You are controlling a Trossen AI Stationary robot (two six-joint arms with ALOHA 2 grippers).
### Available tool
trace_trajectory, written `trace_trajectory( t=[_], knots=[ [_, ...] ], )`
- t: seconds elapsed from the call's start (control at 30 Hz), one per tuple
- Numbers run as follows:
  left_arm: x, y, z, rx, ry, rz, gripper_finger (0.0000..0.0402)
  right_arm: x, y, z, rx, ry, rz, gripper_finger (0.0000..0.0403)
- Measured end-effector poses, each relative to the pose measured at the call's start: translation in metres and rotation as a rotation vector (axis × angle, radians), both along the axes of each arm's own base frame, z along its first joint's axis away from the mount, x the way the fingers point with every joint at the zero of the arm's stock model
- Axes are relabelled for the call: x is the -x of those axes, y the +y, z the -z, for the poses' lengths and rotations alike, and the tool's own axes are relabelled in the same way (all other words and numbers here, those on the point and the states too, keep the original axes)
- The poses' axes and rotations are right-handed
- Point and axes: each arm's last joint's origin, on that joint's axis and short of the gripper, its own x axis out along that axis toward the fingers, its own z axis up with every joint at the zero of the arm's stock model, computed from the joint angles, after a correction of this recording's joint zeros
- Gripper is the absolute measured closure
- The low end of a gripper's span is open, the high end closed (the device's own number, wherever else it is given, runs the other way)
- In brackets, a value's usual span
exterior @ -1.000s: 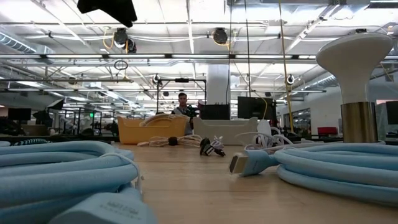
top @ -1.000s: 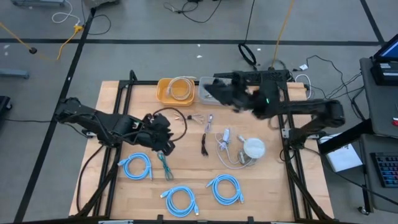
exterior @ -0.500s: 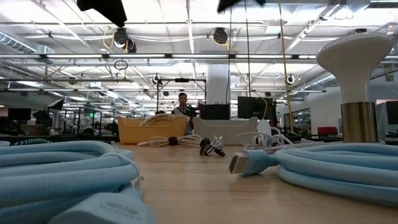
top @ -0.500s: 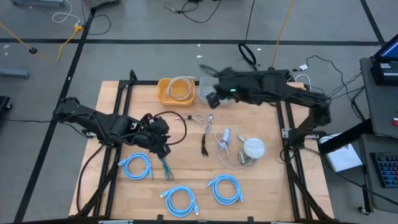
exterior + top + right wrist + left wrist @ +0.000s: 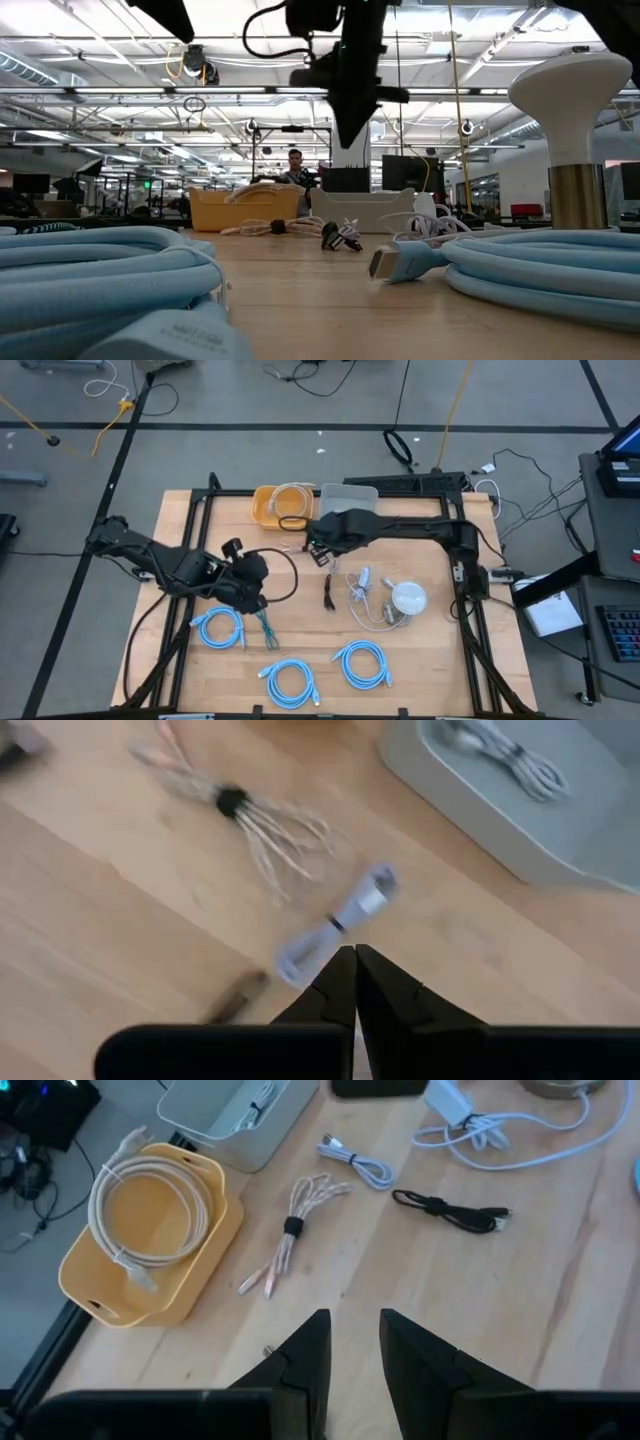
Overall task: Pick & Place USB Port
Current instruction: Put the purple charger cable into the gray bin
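Right gripper (image 5: 355, 955), jaws shut and empty, hovers over the small white cable (image 5: 335, 925) near the surface's far edge, and should open before descending; left gripper (image 5: 352, 1342) waits narrowly parted.

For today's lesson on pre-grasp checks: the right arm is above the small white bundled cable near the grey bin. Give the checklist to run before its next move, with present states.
1. right gripper above white cable: ok.
2. Jaws open for a grasp: not ok, shut.
3. Right gripper empty: ok.
4. grey bin within the arm's reach: ok.
5. pink cable bundle apart from the white cable: ok.
6. left gripper away from the target: ok.
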Motion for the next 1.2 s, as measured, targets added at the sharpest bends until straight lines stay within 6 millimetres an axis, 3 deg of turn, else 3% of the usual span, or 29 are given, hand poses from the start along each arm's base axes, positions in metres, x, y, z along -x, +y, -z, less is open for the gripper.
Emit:
trace_trajectory(
  t=[0.17,0.37,0.7,0.93,1.2],
  knots=[
    [0.003,-0.006,0.000,-0.001,-0.004,0.013,0.0309,-0.012,-0.006,0.025,-0.018,-0.006,0.139,0.0402],
    [0.008,-0.016,0.001,0.013,-0.015,0.016,0.0309,-0.020,-0.004,0.034,-0.110,-0.110,0.164,0.0391],
    [0.021,-0.031,0.002,0.001,-0.034,0.006,0.0309,-0.005,0.001,0.086,-0.299,-0.029,0.236,0.0269],
    [0.030,-0.034,0.003,-0.018,-0.012,-0.019,0.0309,-0.005,0.001,0.080,-0.297,-0.097,0.237,0.0209],
    [0.030,-0.035,0.003,-0.022,-0.015,-0.020,0.0309,-0.028,-0.005,0.070,-0.269,-0.343,0.119,0.0202]
  ],
)
